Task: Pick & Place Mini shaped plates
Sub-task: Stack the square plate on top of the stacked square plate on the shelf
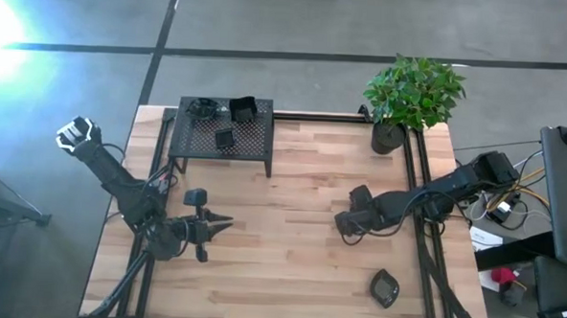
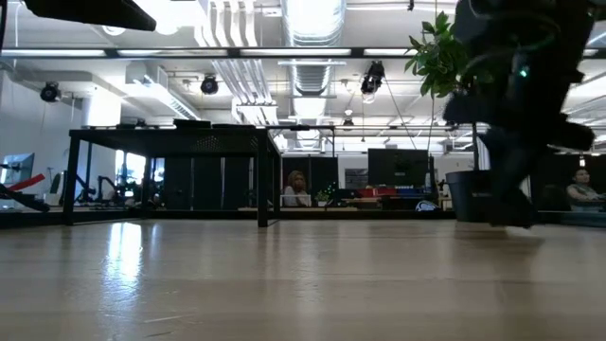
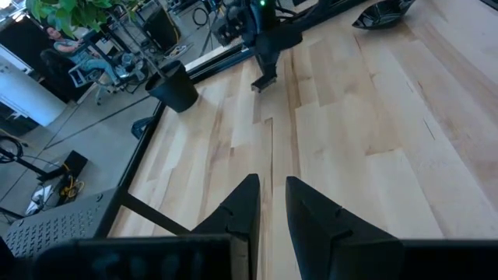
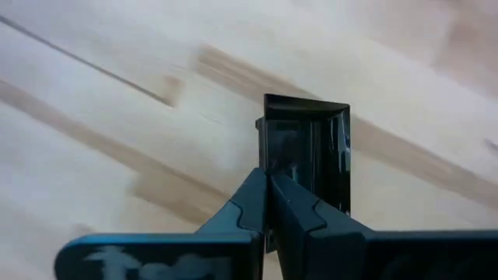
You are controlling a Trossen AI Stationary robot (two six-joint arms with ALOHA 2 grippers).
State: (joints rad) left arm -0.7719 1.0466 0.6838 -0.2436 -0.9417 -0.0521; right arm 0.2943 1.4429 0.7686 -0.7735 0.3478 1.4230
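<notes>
Mid-task, by look of it. Right gripper (image 4: 268, 180) low over table centre-right, fingers clenched on rim of square mini plate (image 4: 307, 148), plate hanging just over wood, not yet put down. Left gripper (image 3: 271, 194) parked near left edge, fingers slightly apart, nothing in them.

Count from high view: three or so dark plates on perforated stand (image 1: 221, 134) (can't separate them well), one rounded plate (image 1: 384, 288) lying near front-right, one in grip. Potted plant (image 1: 411, 97) at back right corner. Little left to move, I'd guess.
</notes>
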